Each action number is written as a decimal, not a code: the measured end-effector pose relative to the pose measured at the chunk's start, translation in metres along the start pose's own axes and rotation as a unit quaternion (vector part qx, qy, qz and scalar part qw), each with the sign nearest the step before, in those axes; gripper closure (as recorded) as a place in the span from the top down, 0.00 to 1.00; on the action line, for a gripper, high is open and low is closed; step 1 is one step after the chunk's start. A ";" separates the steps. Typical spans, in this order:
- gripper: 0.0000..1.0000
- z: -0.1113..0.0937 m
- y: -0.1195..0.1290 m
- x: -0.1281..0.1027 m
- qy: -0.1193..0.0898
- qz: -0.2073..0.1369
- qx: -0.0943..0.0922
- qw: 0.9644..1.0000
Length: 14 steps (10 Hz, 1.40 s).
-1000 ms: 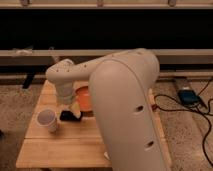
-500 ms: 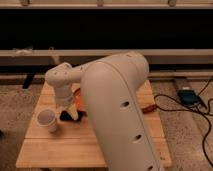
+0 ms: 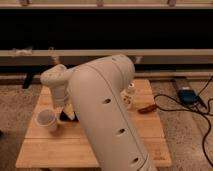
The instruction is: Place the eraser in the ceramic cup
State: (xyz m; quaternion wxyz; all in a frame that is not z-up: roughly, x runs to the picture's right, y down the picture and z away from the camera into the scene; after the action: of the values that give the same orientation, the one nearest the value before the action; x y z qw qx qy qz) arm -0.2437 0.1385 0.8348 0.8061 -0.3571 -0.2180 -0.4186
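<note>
The white ceramic cup (image 3: 46, 120) stands upright on the left part of the wooden table (image 3: 45, 152). My gripper (image 3: 65, 114) is low over the table just right of the cup, at the end of the big white arm (image 3: 107, 110). A small dark shape (image 3: 64, 118) sits right under the gripper beside the cup. It may be the black eraser, and it is lying on the table.
A small white bottle (image 3: 130, 96) and a reddish-brown object (image 3: 146, 109) lie on the table's right side. A blue device (image 3: 186, 95) with black cables is on the floor to the right. The arm hides the table's middle.
The arm has moved down, bringing the gripper closer to the dark shape beside the cup. The orange bowl seen earlier is now hidden behind the arm.
</note>
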 end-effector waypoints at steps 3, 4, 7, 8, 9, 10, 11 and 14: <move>0.80 0.010 -0.004 0.023 0.000 0.027 0.003 1.000; 0.80 0.011 -0.001 0.036 -0.001 0.043 0.006 0.999; 0.80 0.010 0.021 0.070 -0.010 0.094 0.022 0.995; 0.80 0.012 0.026 0.072 -0.015 0.103 0.025 0.994; 0.80 0.014 0.033 0.073 -0.020 0.112 0.026 0.993; 0.80 0.016 0.045 0.077 -0.023 0.122 0.026 0.992; 0.80 0.020 0.049 0.070 -0.029 0.124 0.024 0.992; 0.80 0.023 0.055 0.055 -0.045 0.140 0.029 0.989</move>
State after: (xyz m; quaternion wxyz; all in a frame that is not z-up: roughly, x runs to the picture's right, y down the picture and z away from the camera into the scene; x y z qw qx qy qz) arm -0.1684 0.1492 0.8637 0.8559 -0.3794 -0.2140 -0.2787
